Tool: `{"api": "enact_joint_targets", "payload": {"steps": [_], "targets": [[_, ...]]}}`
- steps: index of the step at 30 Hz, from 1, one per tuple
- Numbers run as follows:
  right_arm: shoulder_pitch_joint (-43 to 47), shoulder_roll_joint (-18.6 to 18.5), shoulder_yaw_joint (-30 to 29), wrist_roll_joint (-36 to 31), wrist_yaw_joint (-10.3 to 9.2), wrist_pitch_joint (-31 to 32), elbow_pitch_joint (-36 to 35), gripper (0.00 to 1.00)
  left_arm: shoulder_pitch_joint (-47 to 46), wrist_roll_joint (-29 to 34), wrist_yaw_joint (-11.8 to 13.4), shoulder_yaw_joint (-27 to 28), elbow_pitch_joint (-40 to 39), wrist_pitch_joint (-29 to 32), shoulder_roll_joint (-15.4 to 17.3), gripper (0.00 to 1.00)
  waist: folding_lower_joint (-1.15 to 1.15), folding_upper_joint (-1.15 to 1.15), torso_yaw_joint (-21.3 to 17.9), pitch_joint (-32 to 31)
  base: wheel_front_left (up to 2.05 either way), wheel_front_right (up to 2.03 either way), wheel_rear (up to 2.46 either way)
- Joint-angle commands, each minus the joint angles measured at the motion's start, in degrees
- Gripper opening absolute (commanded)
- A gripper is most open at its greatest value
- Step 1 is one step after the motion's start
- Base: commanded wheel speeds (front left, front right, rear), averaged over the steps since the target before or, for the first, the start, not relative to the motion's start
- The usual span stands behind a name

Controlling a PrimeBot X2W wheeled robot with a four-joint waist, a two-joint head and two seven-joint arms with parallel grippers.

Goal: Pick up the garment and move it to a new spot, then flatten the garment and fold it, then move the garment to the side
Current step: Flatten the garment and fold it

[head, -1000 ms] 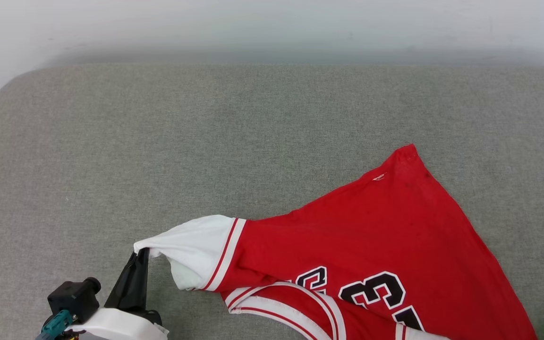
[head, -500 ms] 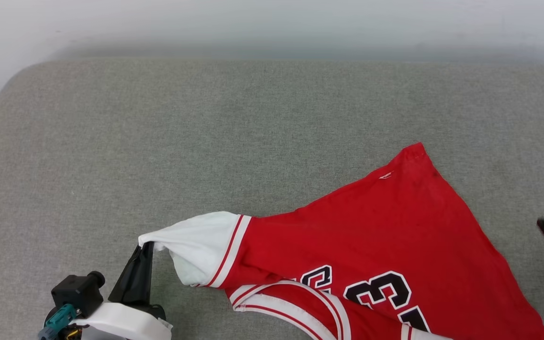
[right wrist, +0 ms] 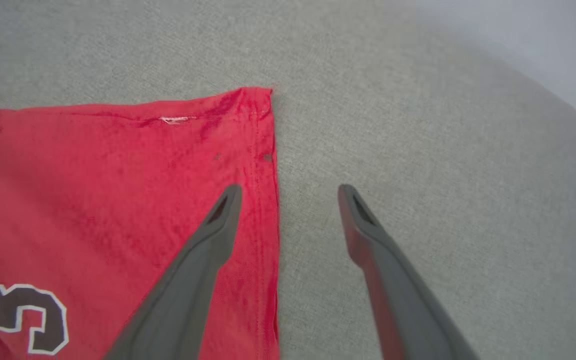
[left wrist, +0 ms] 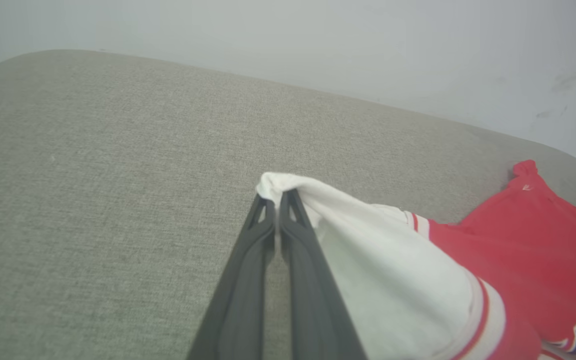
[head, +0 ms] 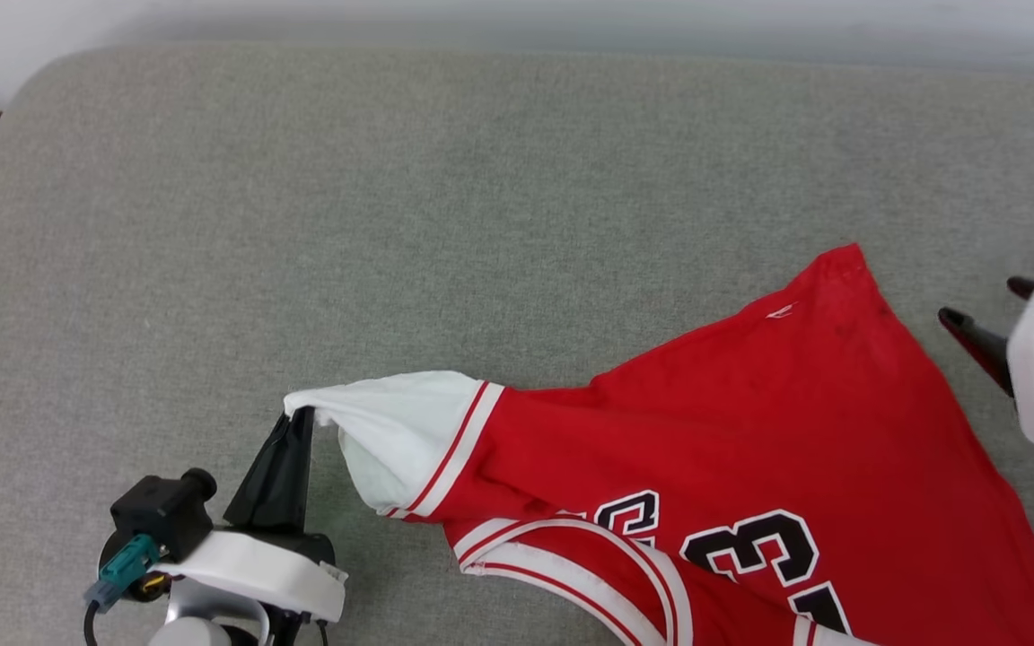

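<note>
The red basketball-style shirt with white short sleeves, striped trim and black white-outlined lettering (head: 750, 431) lies spread on the grey woven-fabric padded surface (head: 391, 224). It sits toward the near right, running off the near edge of the head view. Its far hem corner (head: 845, 260) points away from the robot.

The left gripper (head: 297, 417) is at the near left. Its two dark fingers are pressed together on the tip of the white sleeve (head: 391, 417). The sleeve is drawn out to the left into a lifted, tented point, and the rest of the shirt trails off to the right of that pincer. The left wrist view shows the same pinch (left wrist: 278, 197) on the sleeve end (left wrist: 368, 250).

The right gripper (head: 988, 305) is at the shirt's right side, fingers spread wide with nothing between them. In its wrist view the gripper (right wrist: 290, 192) straddles the stitched red edge just below the hem corner (right wrist: 263, 95). One finger is over the red cloth (right wrist: 93, 190), the other over bare grey surface (right wrist: 418, 150). Whether either fingertip touches down I cannot tell from here.
</note>
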Motion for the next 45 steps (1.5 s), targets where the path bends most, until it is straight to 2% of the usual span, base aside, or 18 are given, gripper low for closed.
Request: {"api": "enact_joint_targets", "payload": {"steps": [1, 6, 14, 19, 23, 24, 25, 26, 28, 29, 35, 40, 45], "targets": [[-1.4, -0.37, 0.88, 0.28, -0.04, 0.85, 0.81, 1.0, -0.88, 0.27, -0.24, 0.06, -0.26, -0.32, -0.12, 0.0, 0.0, 0.0, 0.66, 0.98, 0.0, 0.0, 0.0], [-9.07, 1.26, 7.18, -0.39, -0.04, 5.01, 7.93, 1.0, -2.55, 0.44, -0.6, -0.5, -0.54, -0.47, -0.35, 0.0, 0.0, 0.0, 1.7, 3.44, 0.0, 0.0, 0.0], [-18.67, 5.28, 12.66, -2.79, -0.04, 1.42, 20.01, 1.0, -4.93, 0.42, -1.03, -0.83, -0.76, -0.85, -0.48, 0.0, 0.0, 0.0, 2.98, 7.3, 0.0, 0.0, 0.0], [-19.35, 7.44, 17.29, -2.22, -0.04, -0.02, 27.99, 1.0, -6.0, 0.49, -1.17, -1.09, -0.3, -0.97, -0.69, 0.0, 0.0, 0.0, 3.45, 8.64, 0.0, 0.0, 0.0], [-17.79, 7.37, 21.35, -0.74, -0.02, -0.42, 32.59, 1.0, -6.37, 0.58, -1.28, -1.19, 0.27, -1.02, -0.83, 0.0, 0.0, 0.0, 3.44, 8.8, 0.0, 0.0, 0.0], [-17.94, 7.13, 22.02, -0.4, -0.02, -1.47, 32.95, 0.8, -6.43, 0.56, -1.24, -1.13, 0.42, -1.0, -0.82, 0.0, 0.0, 0.0, 3.34, 8.77, 0.0, 0.0, 0.0], [-18.51, 6.79, 22.31, -0.38, -0.04, -3.19, 33.22, 0.16, -6.46, 0.53, -1.26, -1.09, 0.6, -1.04, -0.79, 0.0, 0.0, 0.0, 3.22, 8.69, 0.0, 0.0, 0.0], [-19.01, 6.43, 22.69, -0.24, -0.04, -4.35, 33.7, 0.0, -6.43, 0.51, -1.28, -1.0, 0.77, -1.06, -0.75, 0.0, 0.0, 0.0, 3.1, 8.5, 0.0, 0.0, 0.0], [-20.11, 5.8, 22.69, -0.05, -0.06, -7.9, 34.29, 0.0, -6.26, 0.51, -1.3, -0.91, 1.16, -1.09, -0.66, 0.0, 0.0, 0.0, 2.79, 7.85, 0.0, 0.0, 0.0], [-21.5, 5.54, 22.11, 1.07, -0.08, -13.59, 34.67, 0.0, -5.96, 0.62, -1.38, -0.94, 1.74, -1.17, -0.66, 0.0, 0.0, 0.0, 2.31, 6.33, 0.0, 0.0, 0.0], [-21.42, 4.51, 22.65, 3.82, -0.07, -23.05, 32.37, 0.0, -4.6, 1.21, -1.06, -0.53, 1.85, -1.26, 0.19, 0.0, 0.0, 0.0, 0.91, 1.9, 0.0, 0.0, 0.0], [-18.85, 3.12, 23.29, 5.09, -0.07, -29.0, 28.62, 0.0, -5.46, 1.84, -0.67, 0.17, -0.07, -1.12, 1.66, 0.0, 0.0, 0.0, -0.82, -2.36, 0.0, 0.0, 0.0], [-16.36, 1.82, 20.35, 5.27, -0.07, -33.29, 23.86, 0.0, -8.75, 2.6, -0.29, 0.87, -3.33, 0.14, 3.64, 0.0, 0.0, 0.0, -2.56, -5.67, 0.0, 0.0, 0.0]]}}
